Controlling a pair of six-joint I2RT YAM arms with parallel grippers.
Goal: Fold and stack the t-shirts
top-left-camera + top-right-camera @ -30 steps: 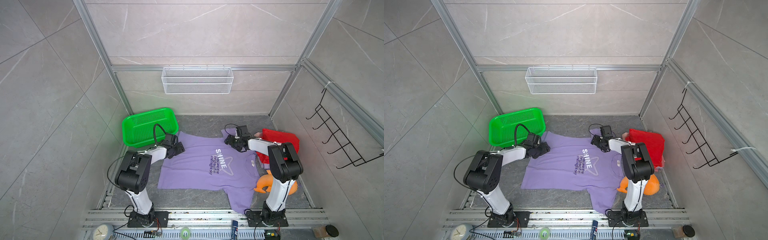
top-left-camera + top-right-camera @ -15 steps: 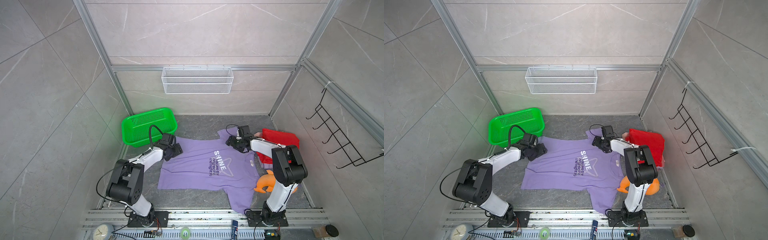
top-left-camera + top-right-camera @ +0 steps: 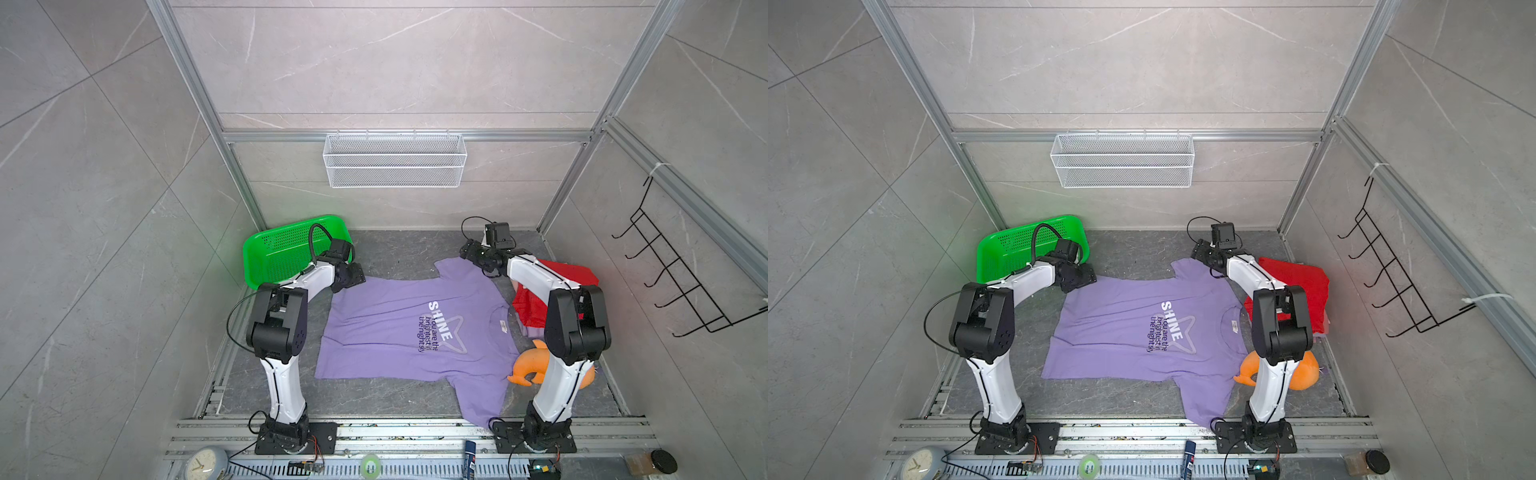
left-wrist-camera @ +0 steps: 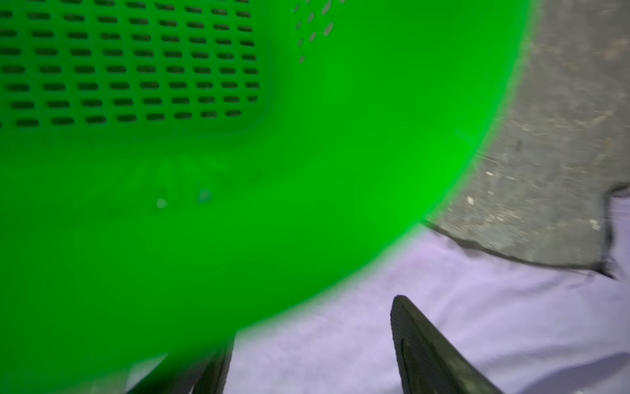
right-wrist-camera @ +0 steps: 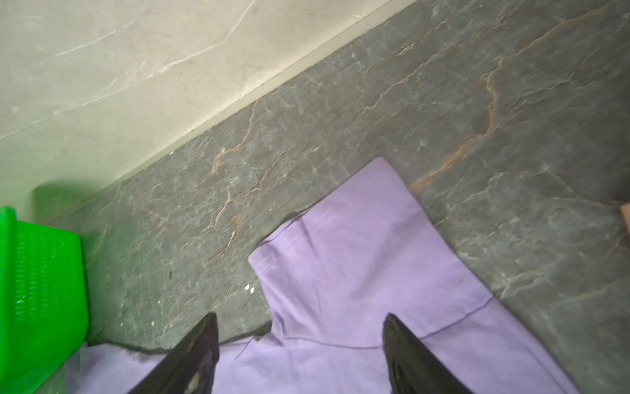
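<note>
A lavender t-shirt [image 3: 386, 332] [image 3: 1117, 332] with a white "SHINE" star print lies spread flat on the dark floor in both top views. My left gripper [image 3: 360, 279] [image 3: 1090, 279] sits at its far left hem corner, beside the green basket. In the left wrist view it [image 4: 312, 322] is open over lavender cloth [image 4: 477, 307], with nothing between the fingers. My right gripper [image 3: 465, 252] [image 3: 1197, 252] is over the far sleeve. It [image 5: 300, 317] stands open above the sleeve [image 5: 358, 245] and its seam. A red t-shirt [image 3: 540, 299] [image 3: 1300, 282] lies folded at the right, behind the right arm.
The green perforated basket [image 3: 282, 253] [image 4: 204, 170] [image 5: 41, 273] leans in the far left corner, close to the left gripper. An orange plush toy [image 3: 528, 368] [image 3: 1304, 374] lies by the right arm's base. A white wire basket [image 3: 395, 166] and a black hook rack [image 3: 685, 282] hang on the walls.
The right gripper moved farther toward the back wall, and the far sleeve now lies stretched out. The left arm shifted beside the basket; the shirt's far left corner lies flatter.
</note>
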